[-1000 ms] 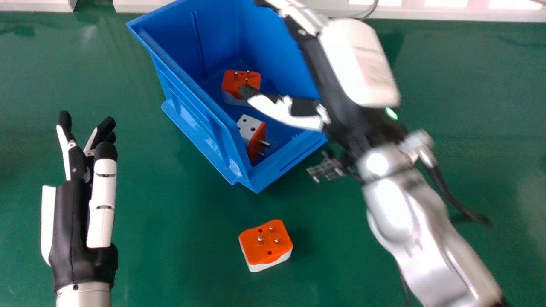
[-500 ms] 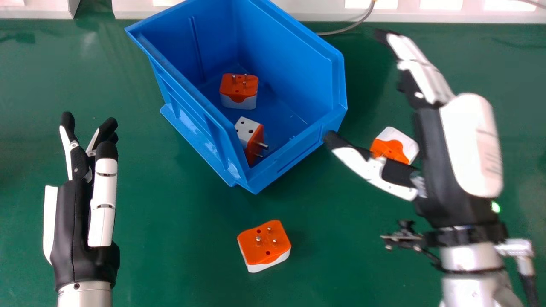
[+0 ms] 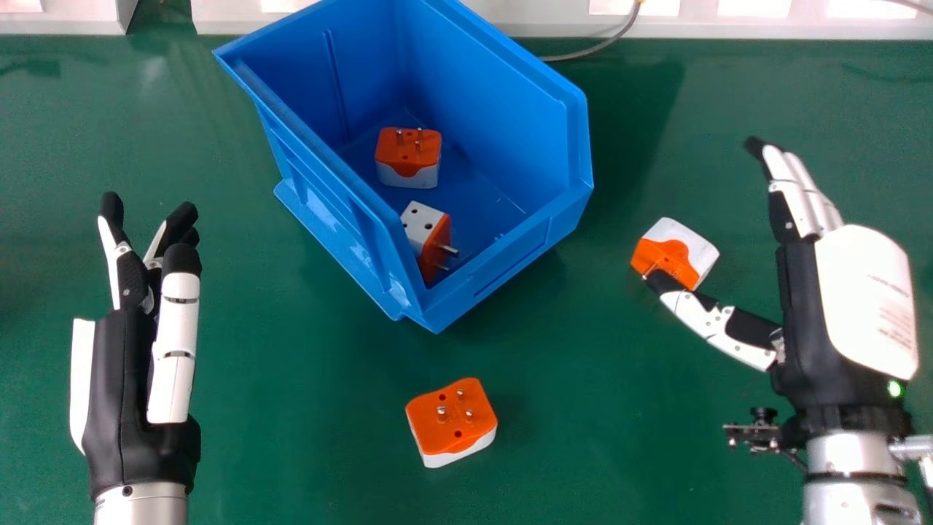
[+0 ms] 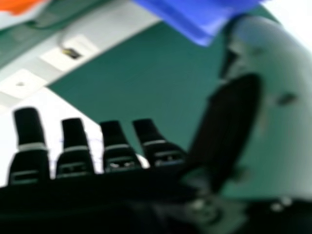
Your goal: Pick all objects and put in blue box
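The blue box (image 3: 510,240) stands at the top middle of the head view, holding an orange and white adapter (image 3: 408,157) and a second one (image 3: 430,237) on its side. A third adapter (image 3: 452,421) lies pins up on the table in front. Right of the box is a fourth adapter (image 3: 674,251); the thumb of my open right hand (image 3: 845,313) overlaps its near edge, and contact cannot be told. My left hand (image 3: 127,386) is open and empty at the left. In the right hand view, my right hand (image 4: 163,153) appears below a blue box corner (image 4: 202,29).
The green table (image 3: 291,452) extends around the box. A pale ledge (image 3: 729,22) runs along the back, with a grey cable (image 3: 598,47) near it. A small bracket (image 3: 758,434) sticks out from the right wrist.
My right hand has swung from over the box to the right and nearer, past the fourth adapter, which has come into view. The left hand has stayed nearly still.
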Tool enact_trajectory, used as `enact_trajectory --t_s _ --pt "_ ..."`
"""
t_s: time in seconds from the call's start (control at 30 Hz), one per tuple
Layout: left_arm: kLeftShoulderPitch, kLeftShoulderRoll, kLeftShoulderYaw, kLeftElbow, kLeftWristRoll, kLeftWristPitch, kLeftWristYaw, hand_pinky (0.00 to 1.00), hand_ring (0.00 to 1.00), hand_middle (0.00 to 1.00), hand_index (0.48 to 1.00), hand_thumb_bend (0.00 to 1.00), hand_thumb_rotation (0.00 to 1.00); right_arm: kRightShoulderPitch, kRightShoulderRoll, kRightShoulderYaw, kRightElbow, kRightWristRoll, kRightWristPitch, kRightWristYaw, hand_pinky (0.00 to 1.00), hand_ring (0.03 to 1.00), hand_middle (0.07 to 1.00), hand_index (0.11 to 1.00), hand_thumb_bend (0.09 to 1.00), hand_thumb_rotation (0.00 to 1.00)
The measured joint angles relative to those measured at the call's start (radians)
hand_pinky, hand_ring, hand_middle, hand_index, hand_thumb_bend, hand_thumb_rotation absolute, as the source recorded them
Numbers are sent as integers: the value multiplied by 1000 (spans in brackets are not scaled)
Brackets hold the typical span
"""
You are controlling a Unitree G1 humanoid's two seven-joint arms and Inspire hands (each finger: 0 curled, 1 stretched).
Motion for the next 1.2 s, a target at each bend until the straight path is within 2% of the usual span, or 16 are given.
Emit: enact_trajectory --t_s 0.1,0.27,0.4,0.67,0.83,1.07,1.13,1.2 --pt "0 2 3 0 3 -1 -1 937 940 928 942 479 854 -58 -10 6 78 -1 19 8 763 879 923 906 485 627" --pt "-1 2 6 0 -5 -2 -3 943 939 928 943 466 851 -165 -45 36 232 -10 47 16 757 878 916 897 522 669" --pt "-1 3 6 -1 -6 -2 -5 936 937 926 940 485 834 -246 -64 64 322 -9 82 45 742 865 900 882 533 597" --pt "-4 9 7 -4 -5 1 -10 957 944 929 944 464 849 -341 -80 122 412 -7 135 128 763 867 901 887 549 610" --pt "-4 15 9 -7 -8 8 -26 970 951 932 948 469 842 -387 -86 160 482 -9 149 133 735 845 882 865 551 596" --pt "-3 15 14 -15 -9 12 -28 964 944 929 946 460 848 -435 -105 210 555 -10 194 159 729 837 870 849 545 580" --pt "-2 15 14 -18 -17 13 -31 972 950 935 953 460 849 -441 -109 222 569 -11 197 161 713 825 860 841 542 553" --pt "0 15 15 -23 -19 14 -35 975 951 936 956 462 851 -451 -112 237 588 -11 197 161 706 819 854 837 535 529"
